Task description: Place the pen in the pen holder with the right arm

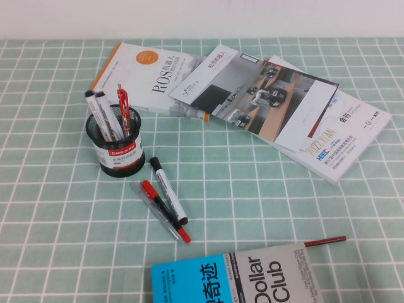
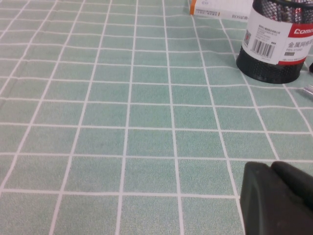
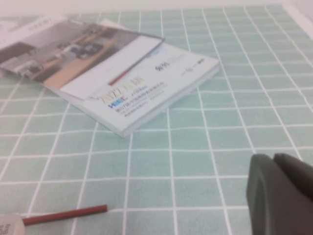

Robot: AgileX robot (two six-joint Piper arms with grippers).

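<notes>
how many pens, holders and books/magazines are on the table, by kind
Counted in the high view; neither gripper shows there, though a dark part of each shows in its own wrist view.
Pens in the pen holder: 3
Pens lying on the cloth, including the pen (white barrel, black cap): 4
Pen holder: 1
Books and magazines: 5
Total: 13

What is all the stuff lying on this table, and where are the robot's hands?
Pen holder: one, black mesh, table's left; holds two markers and a red pen.
Pen: one, white barrel, black cap, lying right of the holder.
Clear pen: one, red cap, touching the marker.
Red stick pen: one, near edge, by the Dollar Club book.
Books and magazines: several, overlapping, far side.
Tablecloth: green, white grid.
Left gripper: black, low over bare cloth near the holder.
Right gripper: dark, low over cloth near the magazines.
</notes>
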